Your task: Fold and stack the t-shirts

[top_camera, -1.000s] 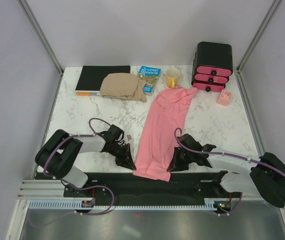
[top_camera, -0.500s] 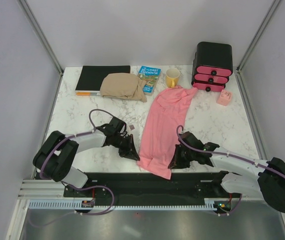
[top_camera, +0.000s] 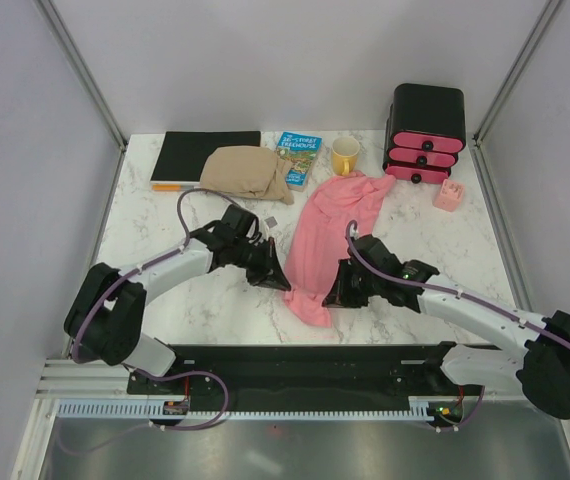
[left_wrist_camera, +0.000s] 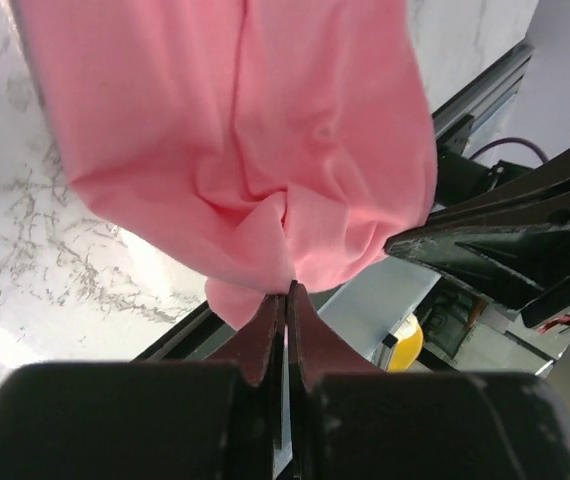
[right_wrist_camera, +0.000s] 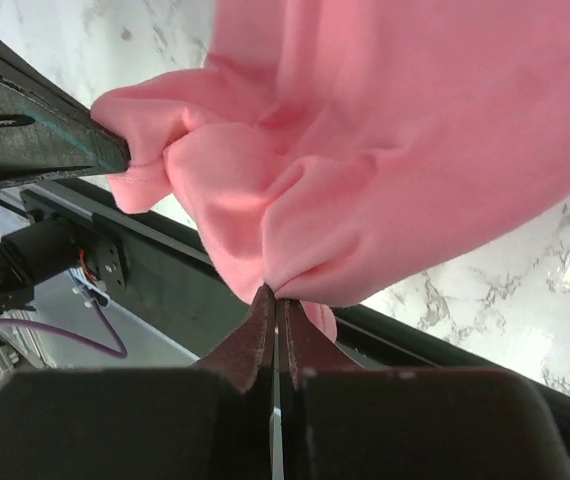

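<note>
A salmon-pink t-shirt (top_camera: 333,222) lies lengthwise down the middle of the marble table, its far end near the yellow mug. Its near hem is lifted and sags between the two grippers. My left gripper (top_camera: 278,276) is shut on the hem's left corner; the pinched cloth (left_wrist_camera: 265,230) bunches right above the closed tips of that gripper (left_wrist_camera: 287,292). My right gripper (top_camera: 337,294) is shut on the right corner, where pink cloth (right_wrist_camera: 385,160) hangs over the tips of that gripper (right_wrist_camera: 275,297). A tan garment (top_camera: 248,172), loosely folded, lies at the back left.
Along the back edge stand a black notebook (top_camera: 205,155), a blue book (top_camera: 297,158), a yellow mug (top_camera: 345,155), and a black box with pink drawer fronts (top_camera: 425,133). A small pink object (top_camera: 449,195) sits at the right. A small grey tag (top_camera: 271,222) is attached to the left gripper.
Both grippers have carried the shirt's near hem away from the table's front edge toward the back and lifted it. The shirt's lower half has shortened and bunched.
</note>
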